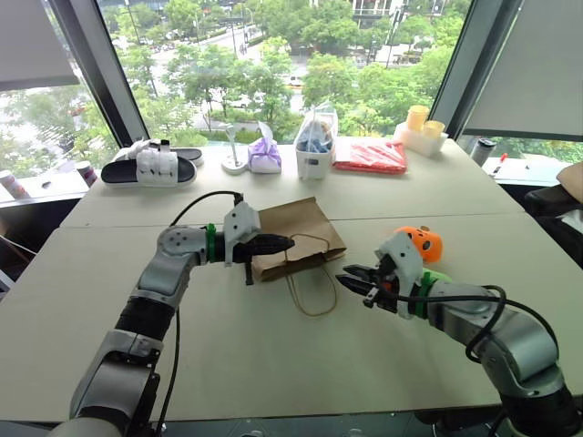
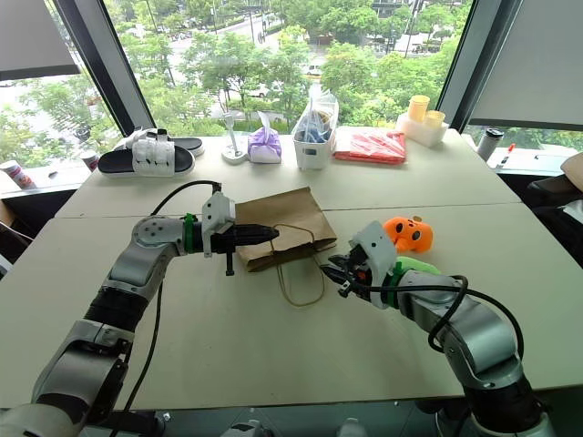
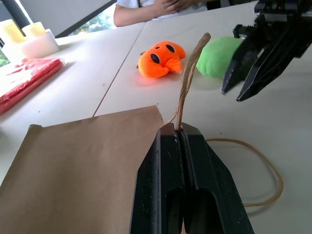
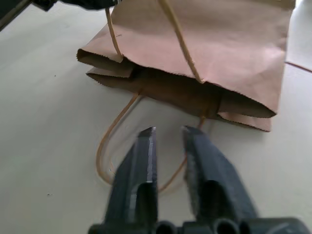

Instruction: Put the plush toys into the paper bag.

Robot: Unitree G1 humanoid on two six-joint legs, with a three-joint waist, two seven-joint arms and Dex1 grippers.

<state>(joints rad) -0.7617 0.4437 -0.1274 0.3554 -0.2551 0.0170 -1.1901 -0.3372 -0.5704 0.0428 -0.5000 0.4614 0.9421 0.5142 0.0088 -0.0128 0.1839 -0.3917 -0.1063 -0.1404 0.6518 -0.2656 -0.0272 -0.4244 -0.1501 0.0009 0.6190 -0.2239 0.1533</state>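
The brown paper bag lies flat on the table, mouth toward me. My left gripper is shut on the bag's upper twisted handle and holds it up off the bag. The lower handle loop lies on the table. My right gripper hovers just in front of the bag's mouth, its fingers a narrow gap apart with nothing between them. The orange plush toy sits on the table to the right of the bag. The green plush toy lies beside it, partly hidden behind my right wrist.
Along the far edge by the window stand black-and-white slippers, a purple pouch, a white container, a red packet and yellow cups. A person's arm rests at the table's right edge.
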